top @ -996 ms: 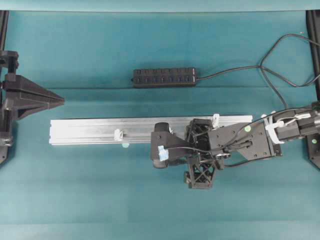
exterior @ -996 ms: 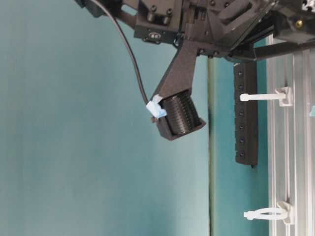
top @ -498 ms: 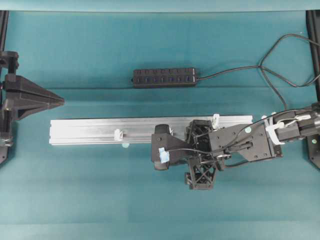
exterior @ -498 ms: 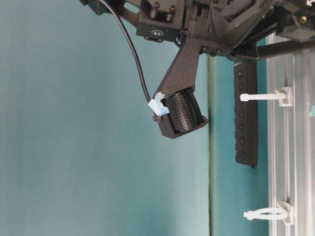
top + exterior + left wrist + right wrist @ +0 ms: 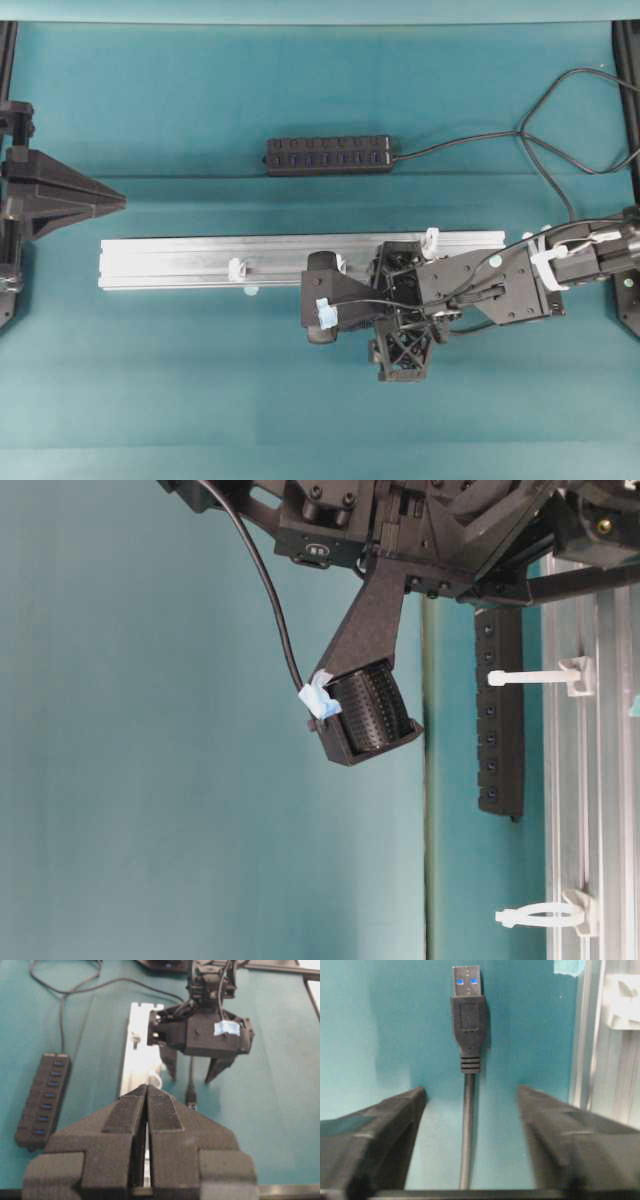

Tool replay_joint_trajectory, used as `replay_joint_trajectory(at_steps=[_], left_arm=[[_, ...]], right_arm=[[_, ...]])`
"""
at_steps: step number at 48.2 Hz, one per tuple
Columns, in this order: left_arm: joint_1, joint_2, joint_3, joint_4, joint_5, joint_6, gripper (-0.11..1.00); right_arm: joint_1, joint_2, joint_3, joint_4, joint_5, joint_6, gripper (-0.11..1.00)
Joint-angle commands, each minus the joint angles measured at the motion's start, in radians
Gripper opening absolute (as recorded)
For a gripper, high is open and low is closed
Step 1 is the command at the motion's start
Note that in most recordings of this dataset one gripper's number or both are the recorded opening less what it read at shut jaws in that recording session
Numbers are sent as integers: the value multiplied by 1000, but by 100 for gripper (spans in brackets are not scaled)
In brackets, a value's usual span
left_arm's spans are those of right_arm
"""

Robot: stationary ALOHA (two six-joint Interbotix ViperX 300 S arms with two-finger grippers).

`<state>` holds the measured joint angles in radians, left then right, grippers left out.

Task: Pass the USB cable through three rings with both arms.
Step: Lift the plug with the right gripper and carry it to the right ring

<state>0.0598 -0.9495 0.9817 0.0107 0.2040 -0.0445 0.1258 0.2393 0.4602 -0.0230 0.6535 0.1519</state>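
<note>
The USB cable's black plug (image 5: 467, 1015), with its silver tip, lies flat on the teal mat beside the rail. Its cord runs back between the fingers of my right gripper (image 5: 470, 1092). That gripper is open, with a gap on each side of the cord. In the left wrist view the same plug (image 5: 191, 1097) sits under the right gripper (image 5: 192, 1072). Two white rings (image 5: 237, 269) (image 5: 431, 240) stand on the rail; a third is hidden under the arm. My left gripper (image 5: 122, 201) is shut and empty at the far left.
The long aluminium rail (image 5: 170, 260) lies across the middle of the mat. A black multi-port hub (image 5: 328, 155) lies behind it, and its cord loops to the right. The right arm covers the right half of the rail.
The right gripper's fingers have come closer together around the cord, and the gripper has not shifted. The left gripper has stayed where it was.
</note>
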Motion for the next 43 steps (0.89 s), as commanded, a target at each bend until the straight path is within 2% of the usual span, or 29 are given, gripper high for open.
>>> replay_joint_trajectory(at_steps=[1,16,30,43], left_arm=[[-3,5,-12,0,-5,0,2],[-3,3,-14,2,-5,0,2],[-2,3,-17,2,-6,0,2],[0,6,-15,2,-5,0,2]], right_arm=[[-8,5,-3,-5,-5,-12,27],[-37,11,-5,-5,-17,-20,-3],[-28,12,-5,0,-20,-78,-6],[-26,11,-3,2,-29,-78,-6]])
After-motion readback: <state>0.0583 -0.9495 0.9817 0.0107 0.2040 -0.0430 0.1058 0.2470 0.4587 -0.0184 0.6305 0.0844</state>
